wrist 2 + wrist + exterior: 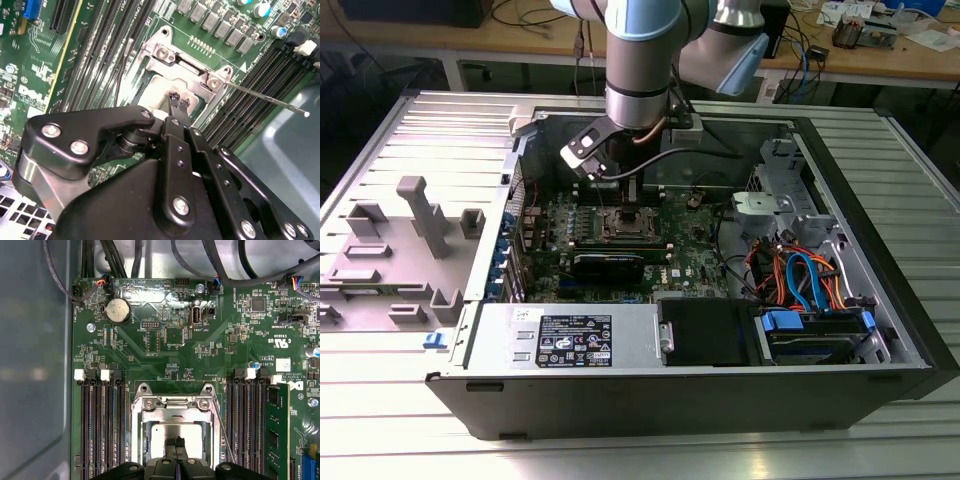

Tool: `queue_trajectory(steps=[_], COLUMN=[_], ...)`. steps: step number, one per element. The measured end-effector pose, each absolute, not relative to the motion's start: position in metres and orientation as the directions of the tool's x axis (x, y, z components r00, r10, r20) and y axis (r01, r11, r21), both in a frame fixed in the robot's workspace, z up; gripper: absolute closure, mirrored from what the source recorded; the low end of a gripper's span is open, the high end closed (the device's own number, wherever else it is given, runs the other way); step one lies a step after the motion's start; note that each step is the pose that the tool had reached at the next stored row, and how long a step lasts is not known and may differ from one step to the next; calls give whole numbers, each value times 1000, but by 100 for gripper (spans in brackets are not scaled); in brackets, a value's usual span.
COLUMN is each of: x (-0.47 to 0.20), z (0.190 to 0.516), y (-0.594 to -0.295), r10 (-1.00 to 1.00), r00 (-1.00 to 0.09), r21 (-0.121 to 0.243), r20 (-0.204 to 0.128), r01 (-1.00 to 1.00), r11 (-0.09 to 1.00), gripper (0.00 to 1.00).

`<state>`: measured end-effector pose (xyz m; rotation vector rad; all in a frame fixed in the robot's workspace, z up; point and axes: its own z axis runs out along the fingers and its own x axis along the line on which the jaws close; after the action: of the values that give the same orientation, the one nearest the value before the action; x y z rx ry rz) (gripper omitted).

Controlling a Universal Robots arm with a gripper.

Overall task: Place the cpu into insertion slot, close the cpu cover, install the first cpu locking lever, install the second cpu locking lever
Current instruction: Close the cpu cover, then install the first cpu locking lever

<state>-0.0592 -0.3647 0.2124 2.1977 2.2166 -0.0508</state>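
Observation:
The cpu point(162, 432) lies flat in the insertion slot point(623, 222), its silvery top point(159, 91) showing through the window of the cpu cover point(172, 403). The cover point(175, 56) lies down over it as a metal frame. My gripper point(175, 446) hangs straight over the chip with its black fingertips pressed together, shut, nothing between them, at or just above the chip's top point(178, 101). In the exterior view the gripper point(630, 205) reaches down into the open case. One thin locking lever point(265, 97) sticks out sideways across the memory slots; a second wire lever point(121, 75) runs along the slot's other side.
Long black memory slots point(102, 430) flank the socket on both sides, one holding a green memory stick point(277, 435). A black graphics card point(608, 262) lies in front of the socket. Cable bundles point(800, 280) and drive bays fill the case's right. A grey fixture point(420, 215) stands outside on the exterior view's left.

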Motion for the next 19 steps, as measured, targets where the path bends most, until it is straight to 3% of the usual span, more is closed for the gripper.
queue_trajectory(steps=[19], x=[-55], z=[212], y=[-365], r10=[999], r00=[-9], r21=[-9], r20=[-37], r01=[1000], r11=[8], gripper=[89])
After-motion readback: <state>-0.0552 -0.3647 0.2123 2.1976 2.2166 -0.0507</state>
